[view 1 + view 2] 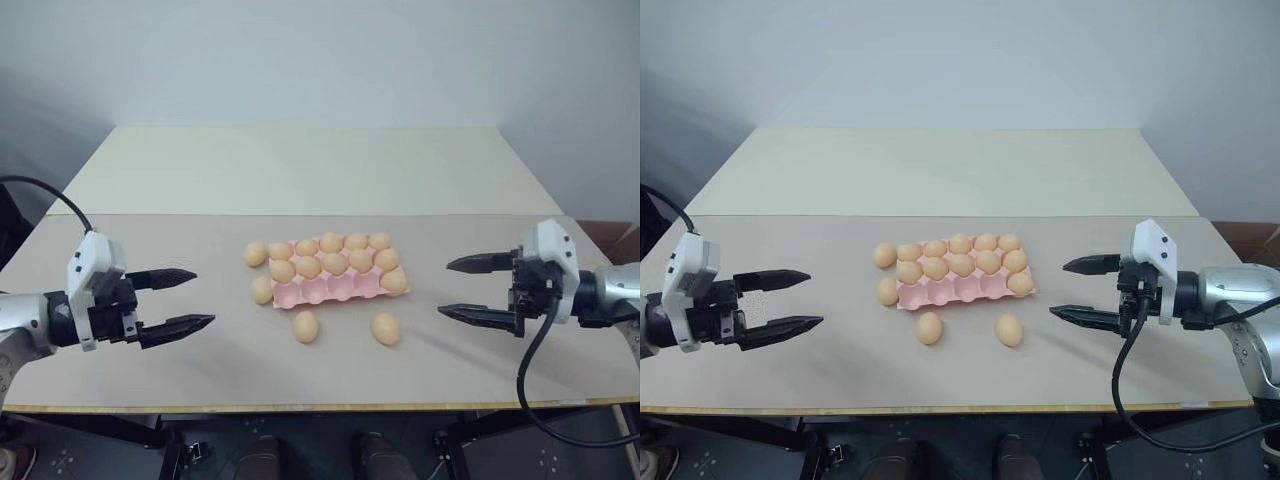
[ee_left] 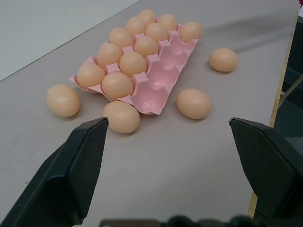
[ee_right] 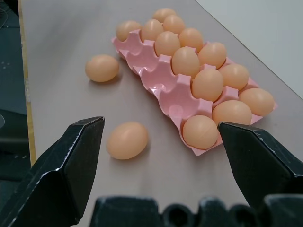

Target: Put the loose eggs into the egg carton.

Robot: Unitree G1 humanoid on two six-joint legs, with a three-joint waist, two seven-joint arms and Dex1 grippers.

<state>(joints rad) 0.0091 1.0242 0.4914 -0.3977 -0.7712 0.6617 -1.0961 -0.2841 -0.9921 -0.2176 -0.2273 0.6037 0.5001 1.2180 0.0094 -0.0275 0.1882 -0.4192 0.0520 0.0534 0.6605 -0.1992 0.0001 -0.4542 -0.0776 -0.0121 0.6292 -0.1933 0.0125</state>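
Observation:
The pink egg carton (image 1: 331, 289) lies in the middle of the table. Several eggs fill its two far rows, and one more sits at the right end of its near row (image 1: 394, 281). Loose eggs lie around it: two by its left end (image 1: 255, 253) (image 1: 262, 290) and two in front of it (image 1: 306, 326) (image 1: 385, 328). My left gripper (image 1: 200, 297) hovers open and empty well left of the carton. Well to the carton's right, my right gripper (image 1: 446, 288) is also open and empty. Both point inward at the carton (image 2: 163, 78) (image 3: 163, 87).
The beige tabletop (image 1: 150, 240) ends at a front edge (image 1: 320, 406) close to me. A second, paler table (image 1: 300, 165) adjoins it at the back, below a white wall. A black cable (image 1: 530, 370) hangs from the right arm.

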